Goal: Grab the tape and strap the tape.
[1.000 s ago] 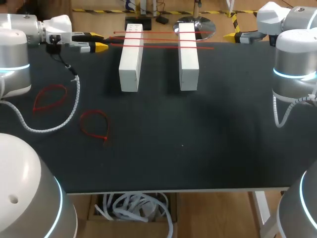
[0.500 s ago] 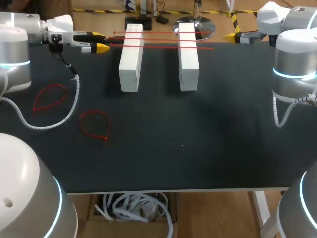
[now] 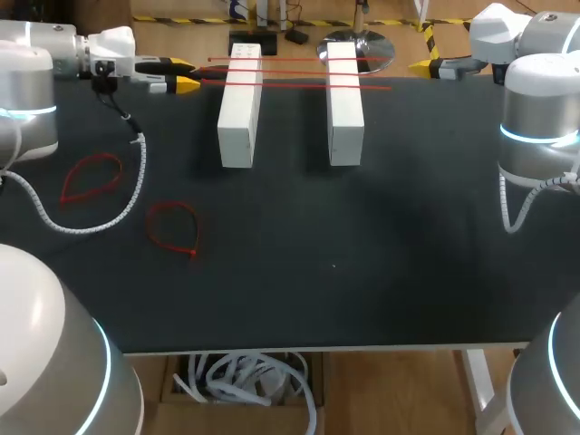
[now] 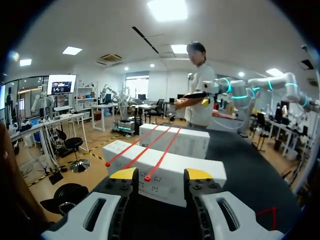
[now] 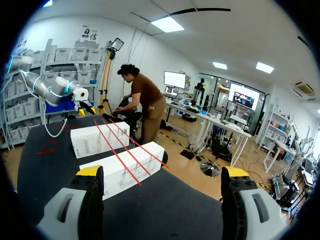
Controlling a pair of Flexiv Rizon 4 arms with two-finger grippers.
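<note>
- Across the working area a black table is spread, and everything else is carried on it.
- At the far left corner the left arm is seen coming in, and at the far right corner the right arm; both are held near the table's far edge.
- Two white blocks are laid side by side, apart, near the far edge, their long sides running away from the robot.
- The left gripper is held just beside the left block's outer side, its fingers parted; in the left wrist view the gripper is seen with a strap end lying between its yellow tips, gripped by neither.
- The right gripper is spread wide and holds nothing; the blocks are seen ahead of it, well apart.
- Three red straps are stretched straight across the tops of both blocks, roughly parallel, their ends overhanging on each side.
- Two red loops are laid flat on the table's left part, apart from each other and from the blocks.
</note>
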